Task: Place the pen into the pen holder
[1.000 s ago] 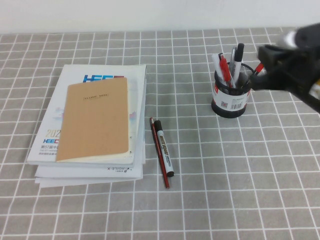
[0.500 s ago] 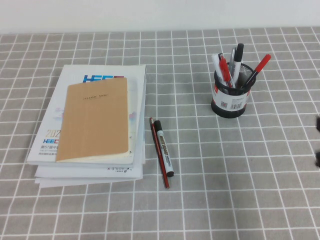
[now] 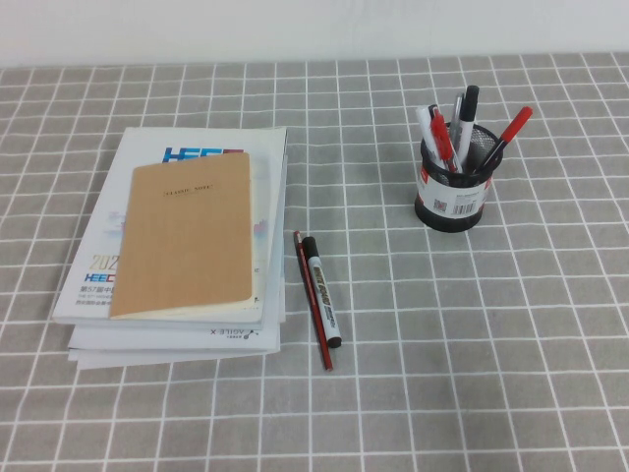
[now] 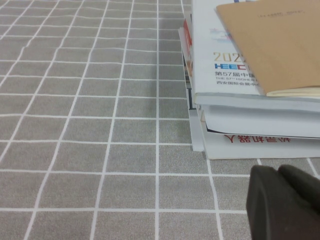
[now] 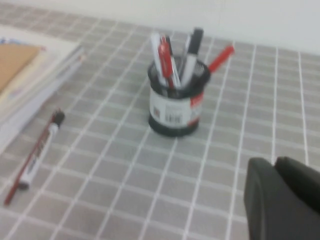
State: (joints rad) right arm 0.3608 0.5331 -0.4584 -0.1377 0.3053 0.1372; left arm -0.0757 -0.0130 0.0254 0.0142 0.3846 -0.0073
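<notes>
The pen, red-tipped with a dark barrel, stands in the pen holder, leaning out to its right among several other pens. The holder is a black mesh cup with a white-and-red label at the table's back right. Both show in the right wrist view, pen and holder. My right gripper is shut and empty, off to the holder's near right, out of the high view. My left gripper is shut and empty, low over the table by the book stack's corner, also out of the high view.
A stack of books with a tan notebook on top lies at the left. A black marker with a white label and a thin dark-red stick lie side by side mid-table.
My right arm has drawn back from beside the pen holder to the right and out of the high view. The pen stays standing in the holder.
</notes>
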